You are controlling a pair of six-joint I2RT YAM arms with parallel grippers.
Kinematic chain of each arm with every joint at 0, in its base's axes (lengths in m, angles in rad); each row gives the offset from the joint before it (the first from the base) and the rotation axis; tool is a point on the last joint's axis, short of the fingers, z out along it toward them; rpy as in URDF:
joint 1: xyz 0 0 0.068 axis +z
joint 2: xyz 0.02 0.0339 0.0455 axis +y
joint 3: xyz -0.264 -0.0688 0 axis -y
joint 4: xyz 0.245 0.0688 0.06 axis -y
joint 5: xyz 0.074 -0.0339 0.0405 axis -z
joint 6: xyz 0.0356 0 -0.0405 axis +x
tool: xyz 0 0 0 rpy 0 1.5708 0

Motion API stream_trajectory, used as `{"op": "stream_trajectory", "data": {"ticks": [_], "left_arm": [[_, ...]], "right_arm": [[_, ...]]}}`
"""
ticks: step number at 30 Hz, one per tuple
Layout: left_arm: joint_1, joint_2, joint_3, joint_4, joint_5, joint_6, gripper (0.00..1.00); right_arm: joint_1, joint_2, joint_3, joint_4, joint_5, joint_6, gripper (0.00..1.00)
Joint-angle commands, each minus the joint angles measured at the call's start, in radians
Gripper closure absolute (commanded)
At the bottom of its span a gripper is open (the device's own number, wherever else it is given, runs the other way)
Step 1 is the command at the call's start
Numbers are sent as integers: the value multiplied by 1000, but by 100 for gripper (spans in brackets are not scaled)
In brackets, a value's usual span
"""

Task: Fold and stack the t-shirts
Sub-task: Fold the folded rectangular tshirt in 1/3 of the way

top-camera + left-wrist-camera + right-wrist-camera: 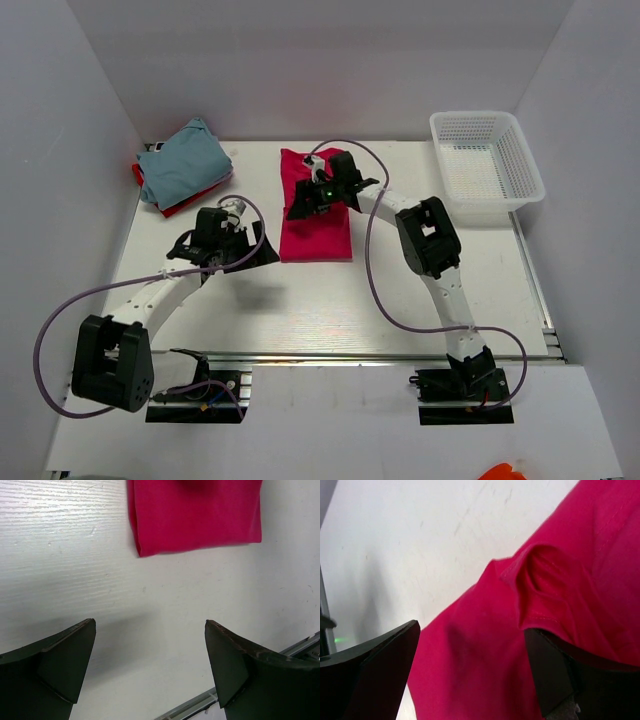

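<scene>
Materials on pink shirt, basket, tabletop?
Pink shirt: soft matte knit cloth, likely cotton; stitched hem, limp folds.
Basket: white moulded plastic by the look; rigid open mesh walls.
Tabletop: white, matte, fine grain lines; probably painted or laminated board.

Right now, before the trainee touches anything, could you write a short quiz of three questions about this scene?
1. True or false: the left end effector is shut on the magenta t-shirt.
2. Choose: beneath the light blue-grey t-shirt at the far left lies a t-shirt coloured A red, B green, C black.
3. Fill in: the right end effector hangs open over the ____ t-shirt.

Key: 1 false, it is open over bare table; 2 A, the red t-shirt; 3 magenta.
</scene>
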Motion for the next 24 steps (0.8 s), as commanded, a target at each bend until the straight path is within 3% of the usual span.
{"op": "stream_trajectory", "data": {"ticks": [1,10,16,20,21,24], "left_arm": [[3,-52,-17,17,-9,9,0],[3,-52,-8,-17,-29,20,0],[3,-26,12,5,-38,20,0],[3,47,59,17,-59,20,0],[3,64,60,32,-60,20,0],[3,138,90,74,-49,38,0]], "right_arm": [[-11,33,53,192,22,48,10],[-41,76,93,449,45,222,10],[-56,9,167,261,77,124,10],[-53,-224,-31,164,149,55,10],[-56,-307,-201,158,198,58,10],[-61,-549,-486,154,287,68,10]]}}
